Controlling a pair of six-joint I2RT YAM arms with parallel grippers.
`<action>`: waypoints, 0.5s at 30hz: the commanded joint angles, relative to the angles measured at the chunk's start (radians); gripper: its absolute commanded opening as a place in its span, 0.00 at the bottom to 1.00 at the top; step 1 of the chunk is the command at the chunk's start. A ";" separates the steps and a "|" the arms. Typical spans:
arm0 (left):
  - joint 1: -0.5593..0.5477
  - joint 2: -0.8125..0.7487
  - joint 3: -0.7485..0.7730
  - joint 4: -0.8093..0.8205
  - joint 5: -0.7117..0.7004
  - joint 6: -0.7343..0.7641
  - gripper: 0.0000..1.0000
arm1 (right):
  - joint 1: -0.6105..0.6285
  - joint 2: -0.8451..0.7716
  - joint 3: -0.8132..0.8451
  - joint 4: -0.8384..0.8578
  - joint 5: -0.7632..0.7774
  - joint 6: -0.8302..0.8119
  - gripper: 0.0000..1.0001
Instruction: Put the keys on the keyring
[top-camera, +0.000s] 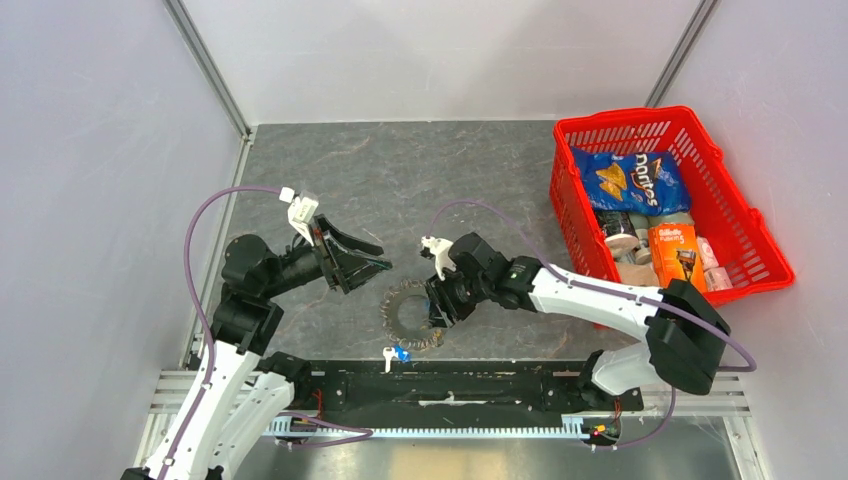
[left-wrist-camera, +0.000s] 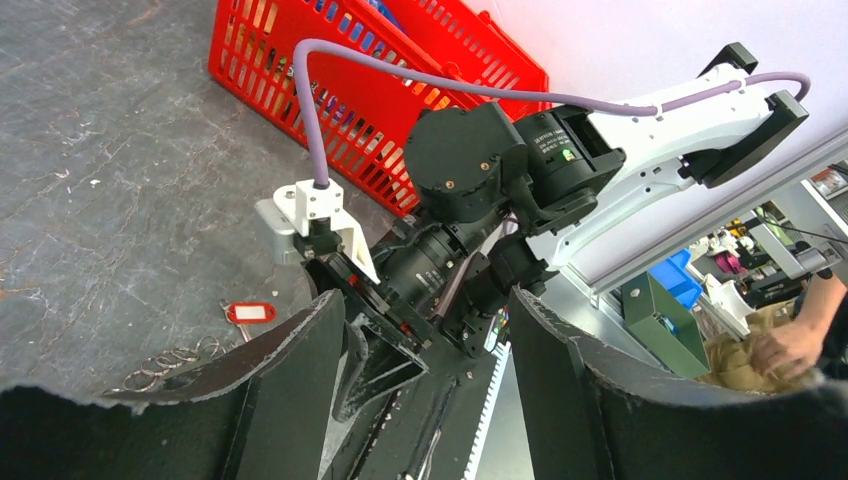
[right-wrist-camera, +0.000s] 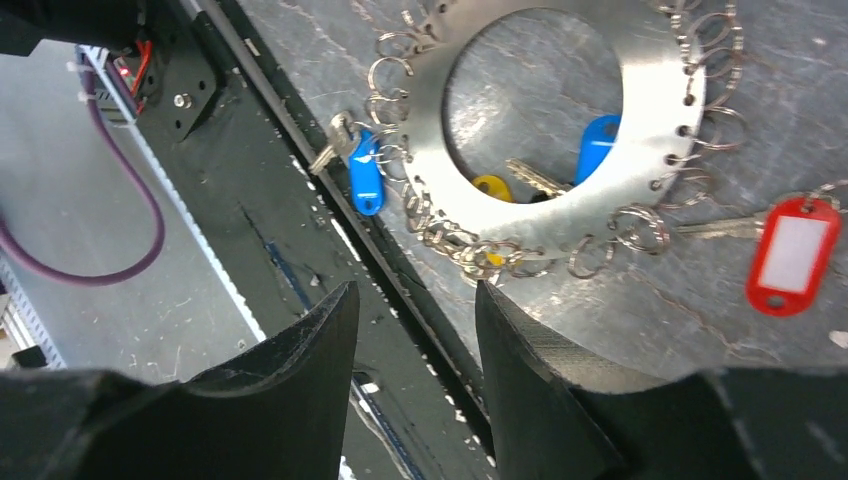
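The keyring (top-camera: 408, 312) lies flat on the grey table in front of the arms; in the right wrist view (right-wrist-camera: 440, 120) its rim carries several small split rings. A blue-tagged key (top-camera: 397, 354) lies at its near edge, by the black rail, and also shows in the right wrist view (right-wrist-camera: 365, 178). Through the ring's hole show a second blue tag (right-wrist-camera: 598, 148) and a yellow tag (right-wrist-camera: 492, 187). A red-tagged key (right-wrist-camera: 792, 255) lies beside the ring and also shows in the left wrist view (left-wrist-camera: 250, 313). My right gripper (top-camera: 437, 305) is open and empty just above the ring's right rim. My left gripper (top-camera: 385, 258) is open and empty, up and left of the ring.
A red basket (top-camera: 620, 118) with a chips bag and other groceries stands at the right. A black rail (top-camera: 450, 385) runs along the near table edge, just below the ring. Grey walls close in the left, back and right sides.
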 joint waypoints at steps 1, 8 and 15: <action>-0.004 -0.004 -0.003 0.008 0.026 0.035 0.68 | 0.043 -0.004 -0.010 0.039 -0.018 0.055 0.54; -0.005 -0.002 -0.005 0.005 0.023 0.035 0.68 | 0.090 0.049 -0.042 0.137 -0.094 0.116 0.53; -0.004 0.000 -0.008 0.002 0.022 0.034 0.68 | 0.108 0.131 -0.023 0.177 -0.088 0.136 0.53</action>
